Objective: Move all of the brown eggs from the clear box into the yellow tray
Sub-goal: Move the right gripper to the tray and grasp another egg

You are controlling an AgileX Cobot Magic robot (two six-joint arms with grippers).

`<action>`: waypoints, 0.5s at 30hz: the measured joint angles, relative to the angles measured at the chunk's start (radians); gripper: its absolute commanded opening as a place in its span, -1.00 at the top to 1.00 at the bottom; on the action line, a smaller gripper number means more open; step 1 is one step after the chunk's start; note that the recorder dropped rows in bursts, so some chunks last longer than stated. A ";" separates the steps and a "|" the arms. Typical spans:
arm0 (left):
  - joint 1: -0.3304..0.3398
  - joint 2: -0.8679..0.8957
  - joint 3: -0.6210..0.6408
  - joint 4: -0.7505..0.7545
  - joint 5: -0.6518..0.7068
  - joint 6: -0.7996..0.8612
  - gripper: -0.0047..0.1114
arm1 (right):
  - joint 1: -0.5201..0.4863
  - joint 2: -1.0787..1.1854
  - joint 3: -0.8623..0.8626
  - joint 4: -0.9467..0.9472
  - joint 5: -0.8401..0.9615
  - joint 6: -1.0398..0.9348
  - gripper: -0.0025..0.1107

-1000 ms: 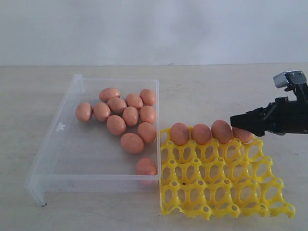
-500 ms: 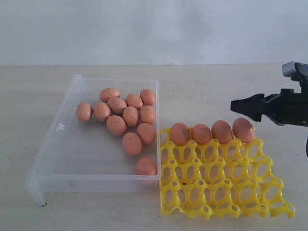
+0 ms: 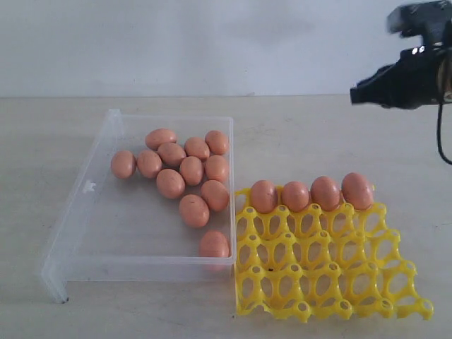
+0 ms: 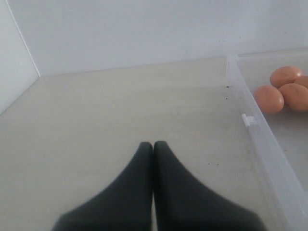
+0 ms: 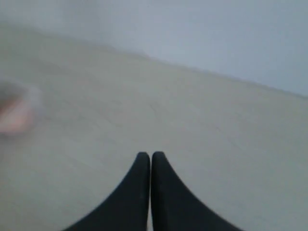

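Brown-egg round four: just released the fourth egg (image 3: 357, 191) at the tray's (image 3: 241, 282) far right corner, filling its far row, raised the right gripper (image 5: 150, 155) well above with jaws together, kept the left gripper's (image 4: 153, 143) jaws together outside the box's (image 3: 134, 233) left edge, leaving twelve eggs (image 3: 191, 170) inside.

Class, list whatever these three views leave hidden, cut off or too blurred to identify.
Right wrist view: pinkish smear at the frame edge, too blurred to identify.
Exterior view: black right gripper blurred, its arm cut by the frame edge.
Left wrist view: clear plastic box runs off frame; only a few brown eggs show.
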 measured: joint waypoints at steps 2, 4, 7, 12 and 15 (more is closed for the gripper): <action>0.000 0.000 0.000 0.000 0.000 0.000 0.99 | 0.094 -0.001 0.000 -0.115 0.354 0.094 0.94; 0.000 0.000 0.000 0.000 0.000 0.000 0.99 | 0.152 -0.008 -0.012 -0.087 0.540 0.054 0.94; 0.000 0.000 0.000 0.000 0.000 0.000 0.99 | 0.226 -0.036 -0.055 0.238 0.589 -0.266 0.94; 0.000 0.000 0.000 0.000 0.000 0.000 0.99 | 0.398 0.024 -0.290 1.029 0.817 -1.043 0.94; 0.000 0.000 0.000 0.000 0.000 0.000 0.99 | 0.477 0.130 -0.516 1.263 1.141 -1.288 0.93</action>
